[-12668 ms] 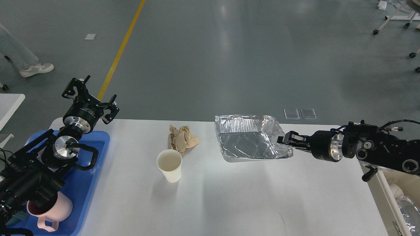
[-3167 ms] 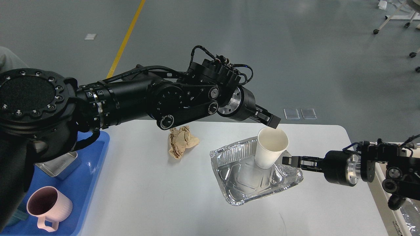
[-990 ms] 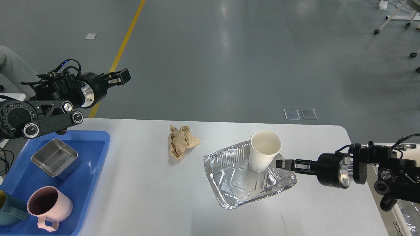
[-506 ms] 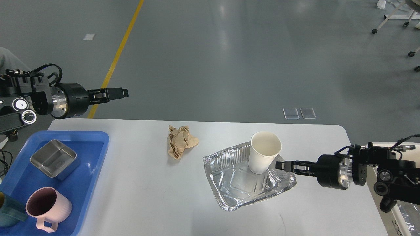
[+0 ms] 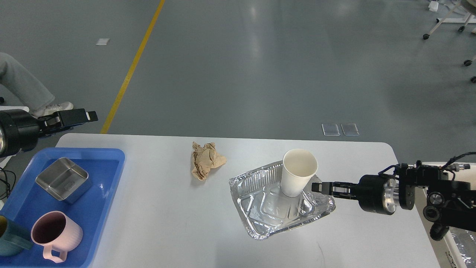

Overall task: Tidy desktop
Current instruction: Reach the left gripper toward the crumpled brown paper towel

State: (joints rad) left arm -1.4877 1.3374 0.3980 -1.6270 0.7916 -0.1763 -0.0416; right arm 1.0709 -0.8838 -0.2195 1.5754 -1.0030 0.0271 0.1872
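here, the right gripper [image 5: 317,187] is stretched level across the desktop [image 5: 167,223], jaws pinched on the foil tray [image 5: 275,208] rim; the left gripper [image 5: 76,117] is held level beyond the far-left edge, jaw state unclear.

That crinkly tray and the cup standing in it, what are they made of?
The tray looks like thin aluminium foil: shiny, mirror-like, with ribbed walls and a crumpled rim. The cup looks like plain white paper or card, matt, with a thin rolled lip; any lining can't be told from here.
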